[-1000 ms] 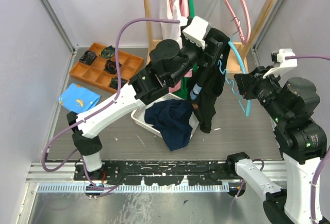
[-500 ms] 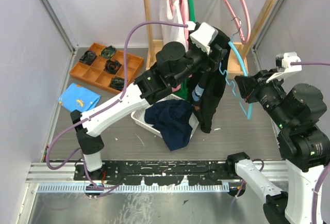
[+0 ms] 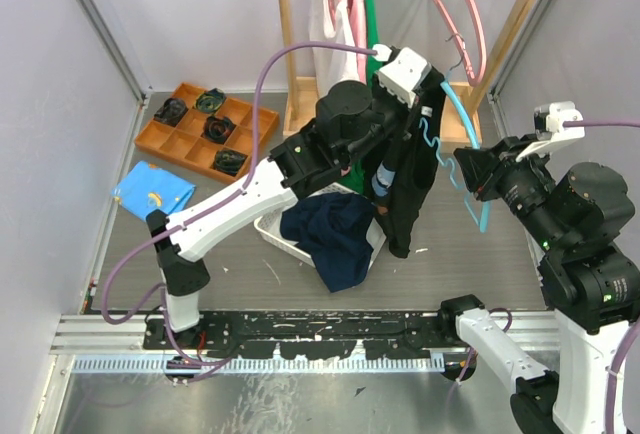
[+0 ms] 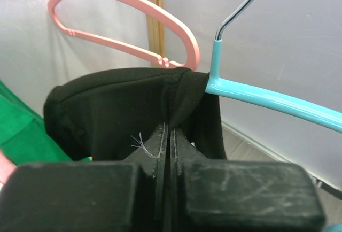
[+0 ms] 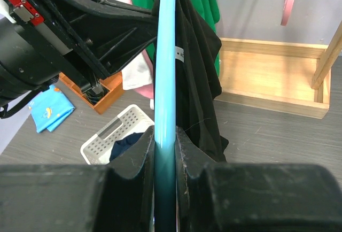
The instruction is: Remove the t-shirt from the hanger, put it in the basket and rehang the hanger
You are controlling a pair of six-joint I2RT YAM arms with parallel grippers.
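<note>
Left gripper [image 4: 166,131] pinching black t-shirt [image 4: 107,103], hanging limp

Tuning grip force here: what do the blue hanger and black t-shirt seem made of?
The blue hanger is smooth and glossy, likely plastic or a coating, since a bare grey metal hook emerges from its top. The black t-shirt looks like soft matte knit fabric, possibly cotton; it folds and drapes limp.

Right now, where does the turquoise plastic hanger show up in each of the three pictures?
Top external: the turquoise plastic hanger is right of centre, between the two arms.
Left wrist: the hanger is at the upper right, sloping down to the right edge.
Right wrist: the hanger is a vertical bar up the middle.
Shared landmark: the black t-shirt draped on it.
</note>
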